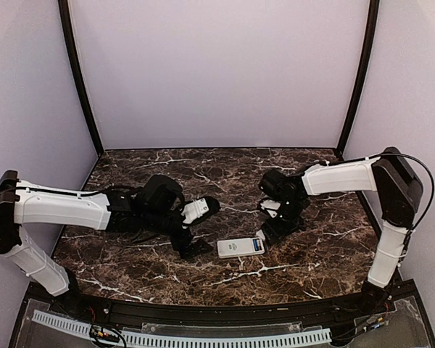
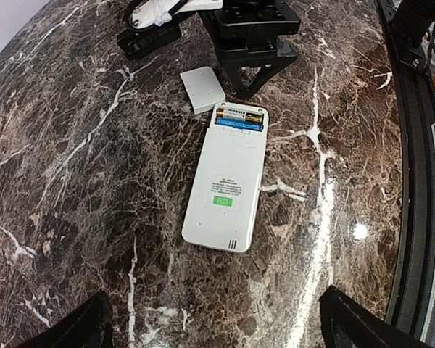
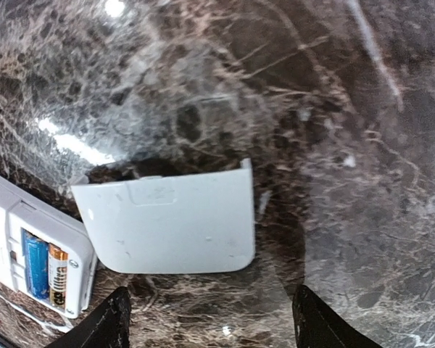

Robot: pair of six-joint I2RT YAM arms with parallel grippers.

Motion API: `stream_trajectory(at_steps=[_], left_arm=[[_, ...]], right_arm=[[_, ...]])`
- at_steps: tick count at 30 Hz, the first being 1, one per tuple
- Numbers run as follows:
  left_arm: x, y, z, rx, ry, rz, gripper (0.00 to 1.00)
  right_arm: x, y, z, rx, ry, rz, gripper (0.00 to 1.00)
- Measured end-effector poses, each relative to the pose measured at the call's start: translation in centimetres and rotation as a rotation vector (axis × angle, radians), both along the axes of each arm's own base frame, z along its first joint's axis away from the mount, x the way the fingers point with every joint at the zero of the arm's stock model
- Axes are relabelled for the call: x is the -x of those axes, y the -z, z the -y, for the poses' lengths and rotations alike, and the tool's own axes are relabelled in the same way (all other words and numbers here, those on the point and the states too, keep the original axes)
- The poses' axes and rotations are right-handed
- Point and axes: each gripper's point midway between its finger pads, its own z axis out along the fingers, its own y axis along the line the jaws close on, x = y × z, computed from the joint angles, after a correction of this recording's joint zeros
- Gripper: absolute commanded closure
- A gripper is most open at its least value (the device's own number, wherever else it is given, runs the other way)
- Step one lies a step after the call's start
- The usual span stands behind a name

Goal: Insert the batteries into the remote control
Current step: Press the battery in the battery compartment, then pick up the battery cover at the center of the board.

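The white remote control (image 1: 239, 248) lies face down on the marble table, its battery compartment open at the right end. In the left wrist view the remote control (image 2: 225, 188) holds a blue battery (image 2: 239, 125) with a second gold-and-white cell (image 2: 239, 114) beside it. The right wrist view shows that blue battery (image 3: 36, 264) in the remote's end (image 3: 7, 225). My left gripper (image 2: 217, 330) is open and empty, just short of the remote's closed end. My right gripper (image 3: 214, 326) is open and empty, hovering over the loose cover.
The small white cover piece (image 3: 167, 225) lies flat on the table beside the open compartment; it also shows in the left wrist view (image 2: 203, 89). My left gripper (image 1: 191, 245) and right gripper (image 1: 274, 228) flank the remote. A black rail (image 2: 413, 181) borders the table's near edge.
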Motion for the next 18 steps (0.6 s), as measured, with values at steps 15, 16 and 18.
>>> stream_trajectory(at_steps=[15,16,18], left_arm=[[0.2,-2.3,-0.3,0.052,-0.009,0.025,0.01],[0.2,-2.3,-0.3,0.052,-0.009,0.025,0.01],[0.2,-2.2,-0.3,0.05,-0.009,0.024,0.01]], right_arm=[[-1.3,0.3,-2.4,-0.017,-0.064,0.0,0.4],[-1.3,0.3,-2.5,-0.022,-0.065,0.002,0.41],[-1.5,0.3,-2.7,-0.03,-0.065,0.004,0.42]])
